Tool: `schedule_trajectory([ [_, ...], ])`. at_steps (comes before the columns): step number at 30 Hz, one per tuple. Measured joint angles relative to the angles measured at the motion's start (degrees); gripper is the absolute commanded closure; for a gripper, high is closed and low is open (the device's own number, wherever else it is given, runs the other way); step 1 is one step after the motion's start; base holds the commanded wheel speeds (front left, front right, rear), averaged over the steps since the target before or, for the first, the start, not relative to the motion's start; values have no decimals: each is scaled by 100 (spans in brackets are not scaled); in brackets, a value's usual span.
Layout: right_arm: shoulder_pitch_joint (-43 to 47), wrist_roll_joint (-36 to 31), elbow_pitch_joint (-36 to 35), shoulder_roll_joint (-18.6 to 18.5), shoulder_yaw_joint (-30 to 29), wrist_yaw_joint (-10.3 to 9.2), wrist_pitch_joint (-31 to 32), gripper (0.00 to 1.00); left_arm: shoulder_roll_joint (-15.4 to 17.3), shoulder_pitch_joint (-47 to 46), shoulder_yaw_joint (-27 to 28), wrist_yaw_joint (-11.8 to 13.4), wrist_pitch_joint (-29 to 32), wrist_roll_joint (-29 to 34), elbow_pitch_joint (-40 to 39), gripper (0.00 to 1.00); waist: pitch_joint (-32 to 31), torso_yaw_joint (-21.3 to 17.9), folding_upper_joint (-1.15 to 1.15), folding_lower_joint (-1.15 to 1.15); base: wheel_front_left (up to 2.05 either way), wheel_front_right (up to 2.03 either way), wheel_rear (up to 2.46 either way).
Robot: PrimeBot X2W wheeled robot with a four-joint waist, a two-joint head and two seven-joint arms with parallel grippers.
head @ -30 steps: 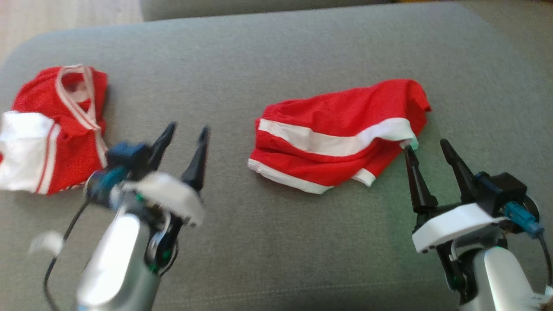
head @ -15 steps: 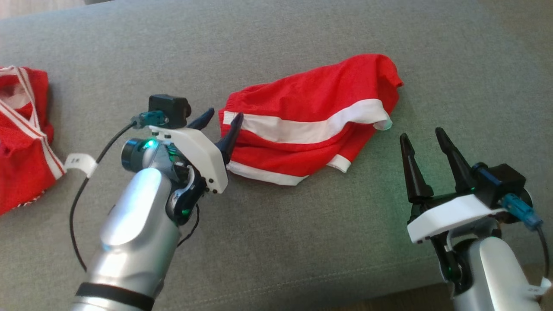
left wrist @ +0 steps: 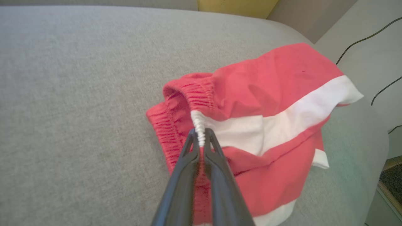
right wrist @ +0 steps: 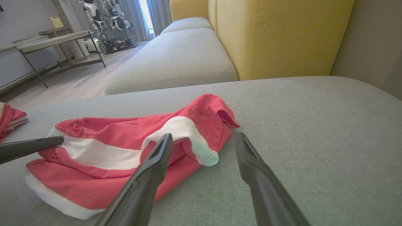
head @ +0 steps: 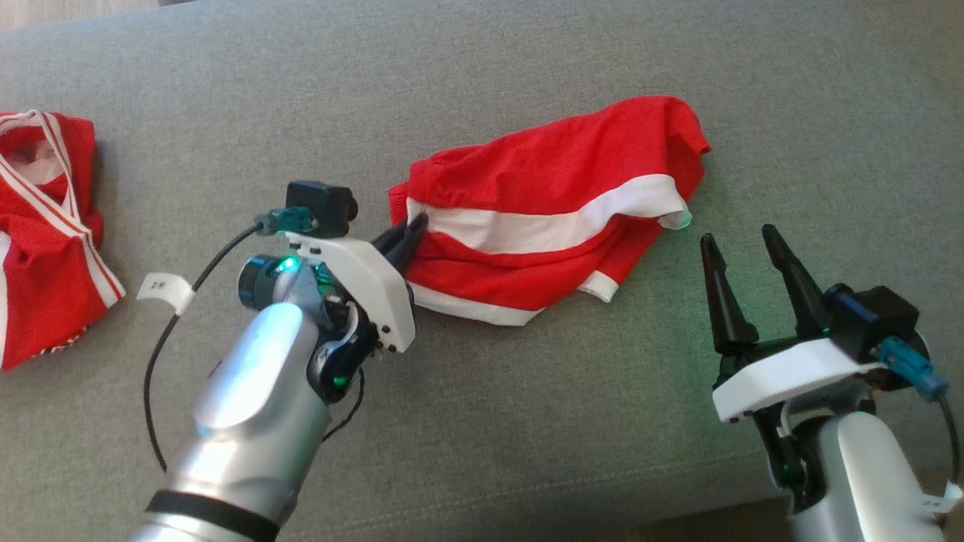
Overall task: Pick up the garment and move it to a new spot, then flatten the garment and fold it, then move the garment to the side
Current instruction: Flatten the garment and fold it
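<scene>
shorts (head: pixel 572 173), soft red jersey with a white stripe, are lying crumpled on the grey fabric sofa cushion (head: pixel 527 436). the left gripper (left wrist: pixel 201 138) is clamping its fingers on the elastic waistband (left wrist: pixel 198 91) at the white seam, a sturdy hold. the right gripper (head: pixel 745 252) is hovering near the leg hem (head: pixel 674 214), fingers apart. light and floppy, they're probably going to sag and bunch once raised.

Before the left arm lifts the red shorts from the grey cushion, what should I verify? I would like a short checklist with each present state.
1. Left gripper shut on the waistband of the shorts: ok.
2. Both fabric layers pinched: cannot tell.
3. Right gripper open, apart from the shorts: ok.
4. Shorts lying flat: not ok, rumpled.
5. Other red garment apart from the shorts: ok.
</scene>
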Motion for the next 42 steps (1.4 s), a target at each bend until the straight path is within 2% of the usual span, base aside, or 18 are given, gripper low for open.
schedule_trajectory([
  [8, -109, -143, 409, 3, -365, 0, 259, 0, 123, -98, -88, 0, -379, 101, -156, 100, 36, 128, 0, 0, 0, 0, 0],
  [14, -561, -147, 767, -3, -488, 0, 426, 0, 134, -85, -223, 0, -498, 127, -332, 100, 140, 289, 0, 0, 0, 0, 0],
  [19, -1017, -247, 1306, -94, -383, 0, 666, 0, 131, -82, -264, 0, -515, 127, -388, 100, 260, 432, 0, 0, 0, 0, 0],
  [25, -1130, -182, 1697, -123, -285, 0, 818, 0, 127, -83, -319, 0, -589, 127, -435, 100, 351, 529, 0, 0, 0, 0, 0],
  [27, -1148, -92, 1849, -123, -286, 0, 875, 11, 127, -83, -333, 0, -593, 127, -460, 100, 361, 516, 0, 0, 0, 0, 0],
  [28, -1152, -58, 1924, -123, -276, 0, 890, 49, 130, -83, -341, 0, -598, 127, -474, 100, 367, 510, 0, 0, 0, 0, 0],
  [29, -1161, -31, 1996, -123, -250, 0, 915, 57, 131, -83, -354, 0, -598, 127, -479, 100, 373, 504, 0, 0, 0, 0, 0],
  [30, -1170, 15, 2035, -120, -222, 0, 914, 73, 131, -83, -371, 0, -599, 127, -480, 100, 377, 497, 0, 0, 0, 0, 0],
  [31, -1190, 51, 2060, -120, -179, 0, 913, 100, 131, -83, -383, 1, -600, 126, -482, 100, 381, 488, 0, 0, 0, 0, 0],
  [37, -1252, 65, 2103, -109, -181, 0, 791, 100, 134, -83, -405, 4, -651, 126, -488, 100, 369, 467, 0, 0, 0, 0, 0],
  [42, -1093, 53, 1638, -87, -382, 0, 552, 100, 146, -62, -409, 19, -775, 125, -493, 100, 267, 435, 0, 0, 0, 0, 0],
])
